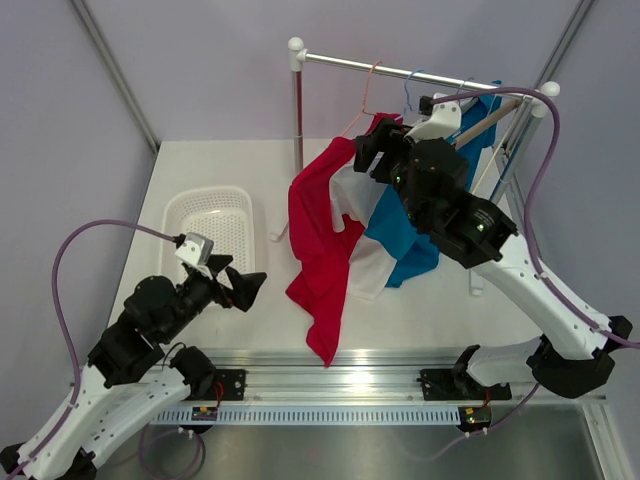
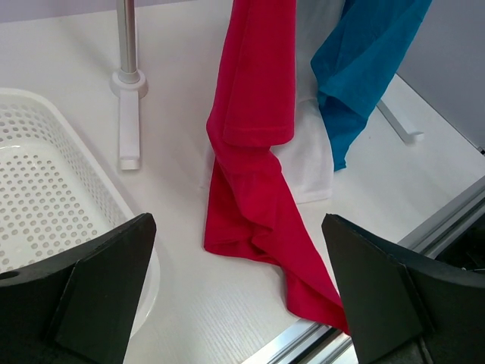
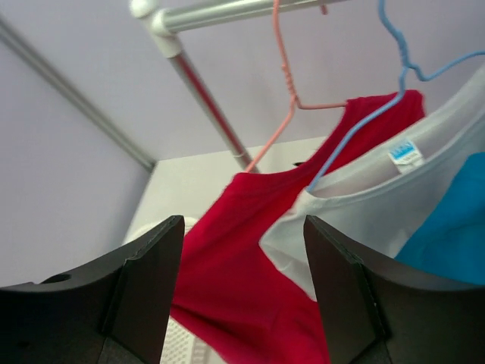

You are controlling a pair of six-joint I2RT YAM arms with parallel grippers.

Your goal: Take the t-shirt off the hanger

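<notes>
A red t-shirt (image 1: 320, 240) hangs on a pink wire hanger (image 1: 368, 95) from the rack's rail (image 1: 345, 62). Its hem trails on the table. Beside it hang a white t-shirt (image 1: 366, 272) on a blue hanger (image 3: 394, 53) and a blue t-shirt (image 1: 402, 238). My right gripper (image 1: 366, 152) is open and empty, close to the red shirt's (image 3: 227, 296) shoulder, below the pink hanger (image 3: 284, 68). My left gripper (image 1: 243, 284) is open and empty, high over the table, facing the red shirt's (image 2: 254, 98) lower part from the left.
A white perforated basket (image 1: 210, 225) sits on the table at the left, just behind the left gripper; it also shows in the left wrist view (image 2: 45, 197). The rack's upright post (image 1: 297, 110) and foot (image 2: 129, 114) stand left of the shirts. A metal rail (image 1: 350, 385) runs along the table's near edge.
</notes>
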